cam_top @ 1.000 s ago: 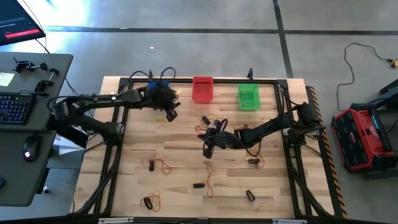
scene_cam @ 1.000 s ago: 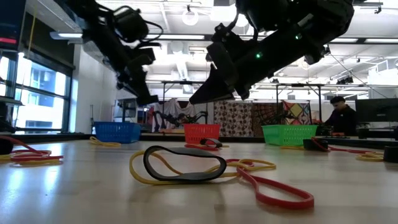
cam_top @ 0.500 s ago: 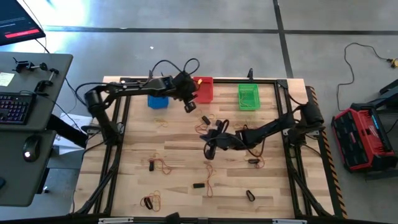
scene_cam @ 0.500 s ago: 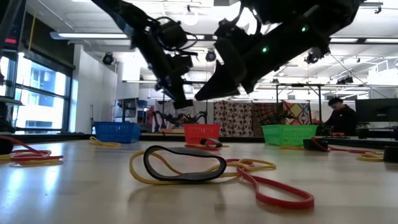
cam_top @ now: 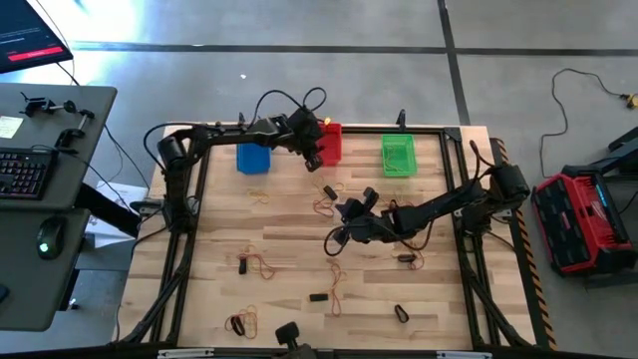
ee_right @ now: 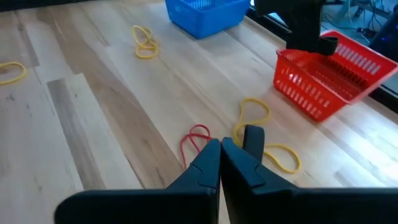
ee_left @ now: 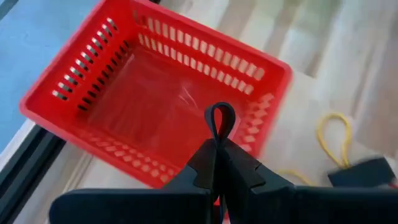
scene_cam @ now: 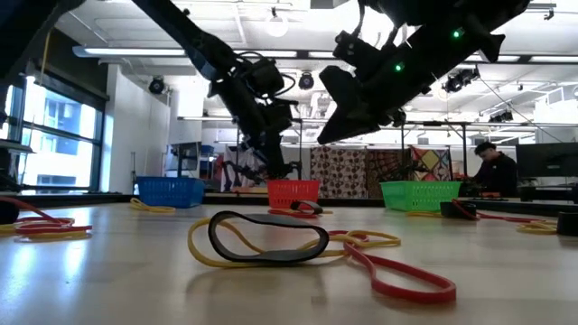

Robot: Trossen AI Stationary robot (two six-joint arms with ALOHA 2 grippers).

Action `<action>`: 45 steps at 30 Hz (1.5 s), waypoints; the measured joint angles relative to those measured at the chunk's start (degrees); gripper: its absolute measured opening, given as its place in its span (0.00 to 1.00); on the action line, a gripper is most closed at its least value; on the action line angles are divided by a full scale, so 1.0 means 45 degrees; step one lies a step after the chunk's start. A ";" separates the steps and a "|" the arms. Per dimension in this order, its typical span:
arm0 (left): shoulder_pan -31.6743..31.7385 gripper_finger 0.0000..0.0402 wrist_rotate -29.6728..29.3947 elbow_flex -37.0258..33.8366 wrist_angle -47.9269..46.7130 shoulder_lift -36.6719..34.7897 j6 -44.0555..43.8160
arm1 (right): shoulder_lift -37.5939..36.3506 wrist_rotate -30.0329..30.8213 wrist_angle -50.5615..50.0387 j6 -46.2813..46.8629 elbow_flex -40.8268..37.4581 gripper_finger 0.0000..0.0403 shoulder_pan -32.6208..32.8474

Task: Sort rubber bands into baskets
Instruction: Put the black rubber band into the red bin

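My left gripper [ee_left: 219, 144] [cam_top: 316, 158] hangs over the red basket [ee_left: 155, 106] [cam_top: 327, 142], shut on a black rubber band [ee_left: 219, 119]. My right gripper [ee_right: 220, 149] [cam_top: 335, 237] is shut on nothing, raised over the table's middle [scene_cam: 327, 137]. Beneath it lie a red band [ee_right: 198, 135], a yellow band [ee_right: 261, 115] and a black band [ee_right: 252, 135]. The blue basket [cam_top: 253, 159] and the green basket [cam_top: 398, 155] flank the red one along the far edge. More bands lie flat on the wood, among them a black-and-yellow pair [scene_cam: 268, 239]. My left gripper pinches the black rubber band between its two shut fingers. A small loop of the band [ee_left: 219, 117] sticks out past the fingertips. The fingers point down toward the red basket's inside, and the band is lifted clear of everything.
Loose bands lie scattered toward the near edge [cam_top: 259, 264] [cam_top: 337, 289] [cam_top: 401, 313] [cam_top: 241, 322]. A dark frame rail [cam_top: 329, 127] runs along the far edge behind the baskets. A person [scene_cam: 495, 167] sits in the room beyond the table. A desk with a keyboard [cam_top: 20, 175] stands to the left.
My left gripper has swung from above the blue basket toward the table's right and now hangs over the red basket. My right gripper has risen a little and shifted slightly toward the right edge, staying shut.
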 joint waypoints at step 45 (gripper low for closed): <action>0.0354 0.01 0.2134 0.2719 -0.2257 0.2360 -0.0689 | 0.0005 0.0000 -0.0630 0.0049 0.0000 0.00 -0.0087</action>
